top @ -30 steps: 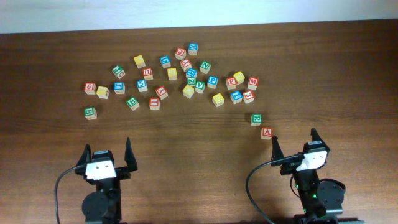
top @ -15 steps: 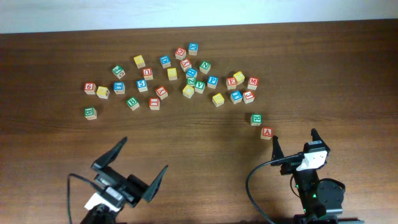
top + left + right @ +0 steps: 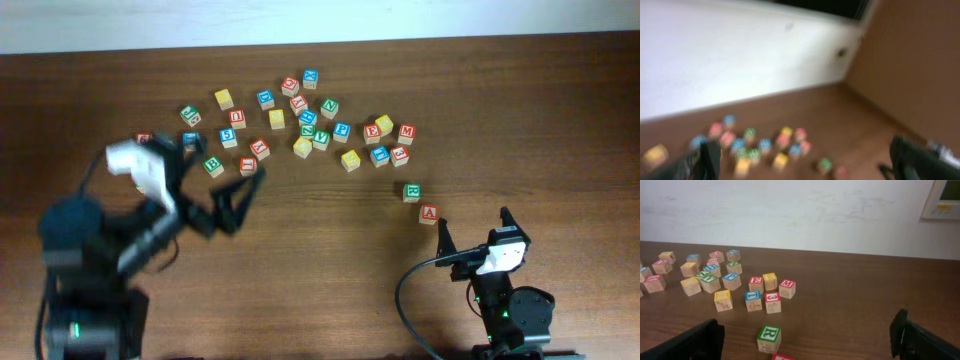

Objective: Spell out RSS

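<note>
Several wooden letter blocks [image 3: 300, 120] lie scattered across the far middle of the table. A green R block [image 3: 411, 191] and a red A block [image 3: 428, 213] lie apart at the right. The green R also shows in the right wrist view [image 3: 768, 337]. My left gripper [image 3: 225, 198] is open and empty, raised above the table near the left end of the scatter, and its arm hides some blocks there. Its wrist view is blurred and shows the blocks [image 3: 765, 147] ahead between the open fingers [image 3: 807, 165]. My right gripper [image 3: 474, 236] is open and empty near the front edge, just short of the red A. I cannot read any S block.
A white wall [image 3: 800, 215] runs behind the table's far edge. The right arm's black cable [image 3: 405, 300] loops at the front right. Bare wood [image 3: 330, 270] lies between the arms in front of the blocks.
My left arm has lifted from its rest at the front left and swung up and forward over the left blocks, fingers still open. The right arm has not moved.
</note>
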`<move>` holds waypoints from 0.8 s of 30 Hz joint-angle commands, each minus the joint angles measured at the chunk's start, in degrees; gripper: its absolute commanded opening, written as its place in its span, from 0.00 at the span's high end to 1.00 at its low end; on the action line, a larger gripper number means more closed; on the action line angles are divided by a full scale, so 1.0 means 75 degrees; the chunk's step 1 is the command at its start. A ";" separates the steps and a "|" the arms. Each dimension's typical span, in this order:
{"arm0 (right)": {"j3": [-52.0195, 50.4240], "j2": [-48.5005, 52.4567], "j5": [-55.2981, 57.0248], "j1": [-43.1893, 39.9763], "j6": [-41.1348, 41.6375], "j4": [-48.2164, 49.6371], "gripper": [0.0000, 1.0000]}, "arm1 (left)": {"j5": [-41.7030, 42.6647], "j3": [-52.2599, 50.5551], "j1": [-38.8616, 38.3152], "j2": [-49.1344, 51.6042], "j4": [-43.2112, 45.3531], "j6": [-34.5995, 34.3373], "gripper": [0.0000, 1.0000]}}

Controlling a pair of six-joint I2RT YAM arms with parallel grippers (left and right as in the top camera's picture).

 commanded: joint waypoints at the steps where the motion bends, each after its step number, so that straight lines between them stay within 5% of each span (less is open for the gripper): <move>1: -0.0055 -0.0044 0.0038 -0.0050 0.0023 -0.0032 0.02 | -0.0828 0.0746 0.0015 0.1378 -0.0434 0.0347 0.01; 4: -0.0055 -0.0044 0.0038 -0.0050 0.0023 -0.0032 0.02 | -0.1416 0.0746 0.0015 0.2072 -0.0481 0.0347 0.01; 8: -0.0055 -0.0044 0.0038 -0.0050 0.0023 -0.0032 0.02 | -0.3698 0.0746 0.0015 0.2448 -0.1492 0.0326 0.01; 15: -0.0055 -0.0038 0.0038 -0.0050 0.0023 -0.0029 0.02 | -0.4307 0.0746 0.0041 0.2468 -0.2177 0.0291 0.01; 17: -0.0055 -0.0038 0.0038 -0.0050 0.0023 -0.0032 0.02 | -0.4986 0.0746 0.0536 0.2468 -0.2349 -0.0425 0.01; 24: -0.0055 -0.0038 0.0038 -0.0050 0.0023 -0.0029 0.02 | -0.5080 0.0746 0.1527 0.2477 -0.3564 -0.0507 0.01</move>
